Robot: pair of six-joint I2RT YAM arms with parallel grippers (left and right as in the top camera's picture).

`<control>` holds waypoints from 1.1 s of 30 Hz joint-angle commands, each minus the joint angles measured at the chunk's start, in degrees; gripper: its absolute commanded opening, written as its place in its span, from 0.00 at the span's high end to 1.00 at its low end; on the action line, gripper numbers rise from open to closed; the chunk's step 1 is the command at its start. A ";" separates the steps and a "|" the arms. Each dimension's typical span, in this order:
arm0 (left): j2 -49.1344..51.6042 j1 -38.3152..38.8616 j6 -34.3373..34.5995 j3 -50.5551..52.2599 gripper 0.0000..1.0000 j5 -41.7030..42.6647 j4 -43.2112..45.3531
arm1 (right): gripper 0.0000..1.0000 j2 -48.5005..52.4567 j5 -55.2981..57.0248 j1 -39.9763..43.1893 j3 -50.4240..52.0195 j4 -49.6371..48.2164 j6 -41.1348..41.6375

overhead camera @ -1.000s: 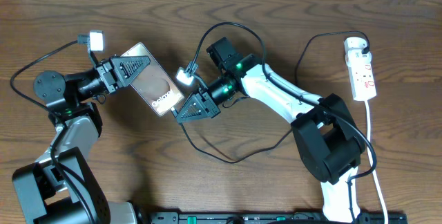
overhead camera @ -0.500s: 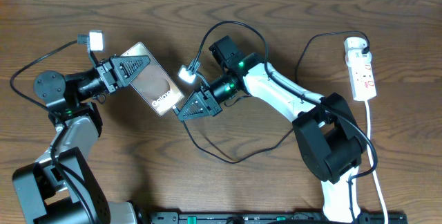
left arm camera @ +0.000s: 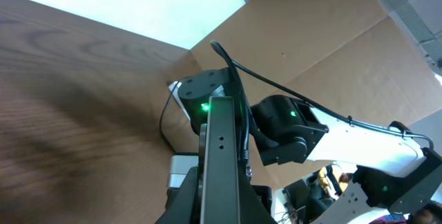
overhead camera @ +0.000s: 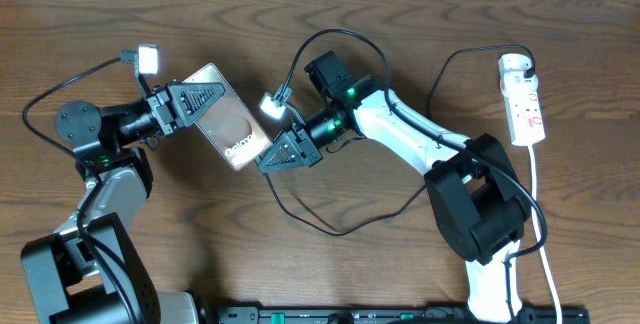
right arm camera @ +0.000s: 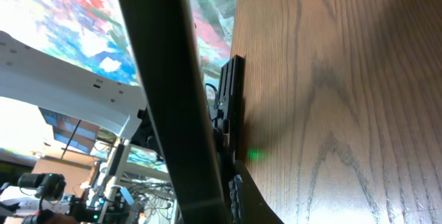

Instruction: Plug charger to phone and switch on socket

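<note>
**A:** From overhead, where is the phone?

**B:** The flat brown-bronze phone [overhead camera: 238,134] with white lettering is at 9 o'clock from the middle. Its long side runs from 11 to 5 o'clock. The left end effector [overhead camera: 205,101] is closed on its 11 o'clock end.

**A:** And the other arm?

**B:** The right end effector [overhead camera: 268,161] is closed on the end of the long thin black charger [overhead camera: 330,230], just at the phone's 4 o'clock corner. The cable loops toward 6 o'clock over the brown wooden worktop [overhead camera: 380,274], then goes toward 3 o'clock. The plug tip is hidden, so I cannot tell whether it meets the phone.

**A:** The socket?

**B:** The narrow white socket [overhead camera: 526,104] with red markings lies at 3 o'clock, well apart from both end effectors. Its white cord [overhead camera: 541,214] runs toward 6 o'clock.

**A:** The left wrist view?

**B:** A grey bar [left arm camera: 221,162] stands in the middle. The white and black right arm [left arm camera: 359,144] is at 3 o'clock. The grip is not clear here.

**A:** The right wrist view?

**B:** A dark blurred bar [right arm camera: 173,79] crosses in front of the worktop [right arm camera: 345,79]. I cannot tell the grip from here.
</note>
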State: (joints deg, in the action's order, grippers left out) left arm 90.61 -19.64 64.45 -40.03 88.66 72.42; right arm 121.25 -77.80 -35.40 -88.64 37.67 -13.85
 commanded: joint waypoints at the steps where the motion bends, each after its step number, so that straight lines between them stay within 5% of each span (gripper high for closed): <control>1: -0.70 0.39 -0.39 0.07 0.93 1.40 0.50 | 0.99 -0.26 -2.29 0.50 -0.24 0.26 0.13; 33: -0.70 -1.66 -2.93 0.07 0.93 1.38 0.50 | 0.99 -0.26 -0.31 -0.81 -0.22 6.93 -4.92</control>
State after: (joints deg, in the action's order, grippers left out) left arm 90.61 -21.23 62.50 -39.97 89.93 72.42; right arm 121.25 -76.88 -35.29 -88.64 44.88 -17.39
